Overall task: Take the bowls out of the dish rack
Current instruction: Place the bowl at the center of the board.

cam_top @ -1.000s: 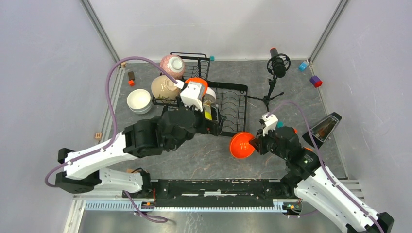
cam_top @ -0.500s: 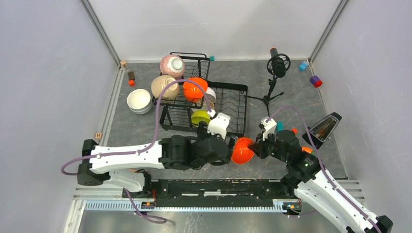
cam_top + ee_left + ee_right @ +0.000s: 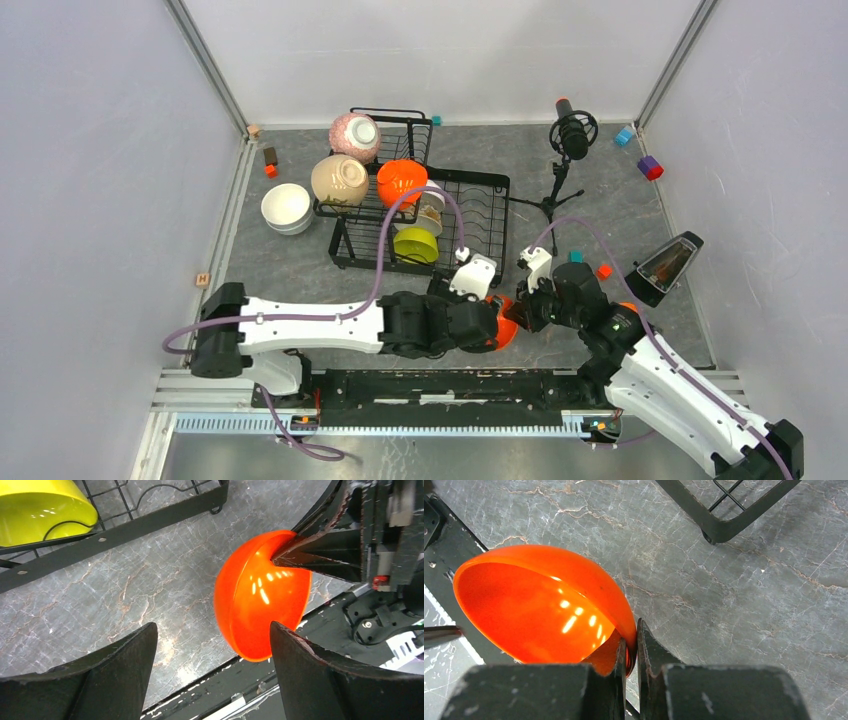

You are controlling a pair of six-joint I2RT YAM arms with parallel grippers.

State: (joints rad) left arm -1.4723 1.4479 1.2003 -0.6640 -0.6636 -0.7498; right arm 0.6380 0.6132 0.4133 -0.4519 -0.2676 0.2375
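Near front edge of the table, seen from the side of the arms. The right gripper [image 3: 631, 639] is closed tight on the rim of an orange bowl [image 3: 539, 600], one finger inside the hollow and one outside. This thin-wall pinch probably explains why the bowl hangs on its side, not level. The bowl is clear of the dish rack [image 3: 480, 176], over the grey marbled table [image 3: 125, 595] and just beyond the black front rail [image 3: 450, 385]. The left gripper [image 3: 212, 629] faces the bowl's rounded outer side with its jaws spread wide and nothing between them; its right finger [image 3: 300, 670] stands just beside the bowl's lower edge. This looks like a stance for taking or steadying the bowl, though that is a reading, not an observation. Still in the rack are a second orange bowl [image 3: 401, 183] and a beige bowl [image 3: 340, 180] on the upper shelf, a pink-speckled bowl [image 3: 355, 133] at its far corner, and a lime green bowl [image 3: 415, 244] in the lower tray. White bowls [image 3: 287, 208] sit stacked on the table left of the rack. From above, the left wrist hides most of the held bowl, and no view shows whether it touches the table. A pale item behind the second orange bowl is too crowded to identify.
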